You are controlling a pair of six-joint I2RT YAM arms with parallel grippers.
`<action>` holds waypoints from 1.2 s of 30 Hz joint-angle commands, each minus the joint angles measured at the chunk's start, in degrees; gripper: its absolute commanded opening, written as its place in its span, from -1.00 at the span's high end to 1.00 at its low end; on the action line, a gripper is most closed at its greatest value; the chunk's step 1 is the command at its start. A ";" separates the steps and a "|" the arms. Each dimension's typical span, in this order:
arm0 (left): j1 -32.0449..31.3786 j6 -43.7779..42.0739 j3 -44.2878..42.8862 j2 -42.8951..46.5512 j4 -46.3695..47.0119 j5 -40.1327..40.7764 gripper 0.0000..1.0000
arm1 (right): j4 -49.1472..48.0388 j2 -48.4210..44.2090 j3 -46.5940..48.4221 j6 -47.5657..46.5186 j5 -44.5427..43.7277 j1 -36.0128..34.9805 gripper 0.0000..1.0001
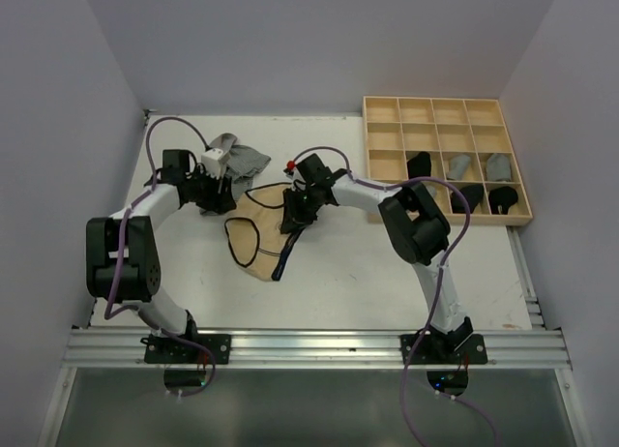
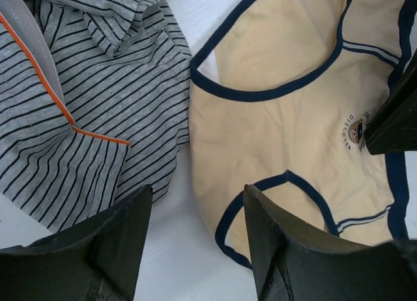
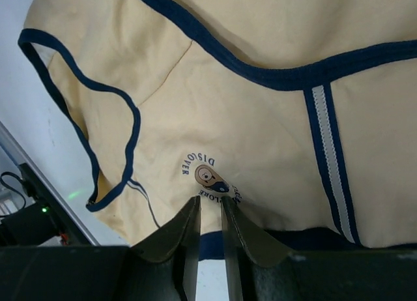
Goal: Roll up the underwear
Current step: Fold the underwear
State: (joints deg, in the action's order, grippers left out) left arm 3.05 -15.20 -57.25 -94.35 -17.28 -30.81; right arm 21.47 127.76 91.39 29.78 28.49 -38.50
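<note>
The tan-beige underwear (image 1: pixel 259 229) (image 2: pixel 287 131) (image 3: pixel 260 118) with navy trim lies spread flat mid-table, a small bear logo (image 3: pixel 210 177) near its waistband. My right gripper (image 1: pixel 293 215) (image 3: pixel 210 200) is pressed onto its waistband edge just below the logo, jaws almost together but not pinching the cloth. My left gripper (image 1: pixel 221 191) (image 2: pixel 197 197) stands open above bare table between the beige underwear's leg hole and a grey striped underwear (image 1: pixel 237 162) (image 2: pixel 98 118) with an orange seam, holding nothing. The right gripper's dark finger (image 2: pixel 394 118) shows at the left wrist view's right edge.
A pale wooden grid tray (image 1: pixel 447 104) sits at the back right, with several rolled dark and grey garments (image 1: pixel 460 164) in its near compartments. White walls close in the table on both sides and at the back.
</note>
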 commanded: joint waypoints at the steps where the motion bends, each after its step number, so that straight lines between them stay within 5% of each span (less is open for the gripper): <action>1: 0.29 -0.80 -2.06 -1.52 2.60 1.80 -0.25 | 10.24 -0.85 0.10 -8.05 -4.50 0.53 0.51; 11: 3.28 -0.17 -9.36 -11.56 3.22 5.23 -0.21 | 15.34 -6.82 -6.05 -21.67 -5.38 1.94 0.59; 20: 4.77 -4.49 -5.59 5.65 7.96 -4.61 -0.24 | 7.98 -18.16 -5.35 -20.03 -4.85 3.78 0.30; 26: 4.60 -4.40 -5.06 9.09 5.41 -6.63 -0.26 | 10.35 -7.98 6.76 -15.81 -2.75 3.08 0.32; 36: 4.77 -2.55 2.31 13.75 5.77 -8.57 -0.26 | 4.28 5.91 12.84 -5.35 1.13 -1.57 0.38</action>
State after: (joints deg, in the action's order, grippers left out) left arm 7.49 -17.93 -56.07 -83.90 -12.95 -37.21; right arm 27.46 132.03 101.41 20.16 27.16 -38.13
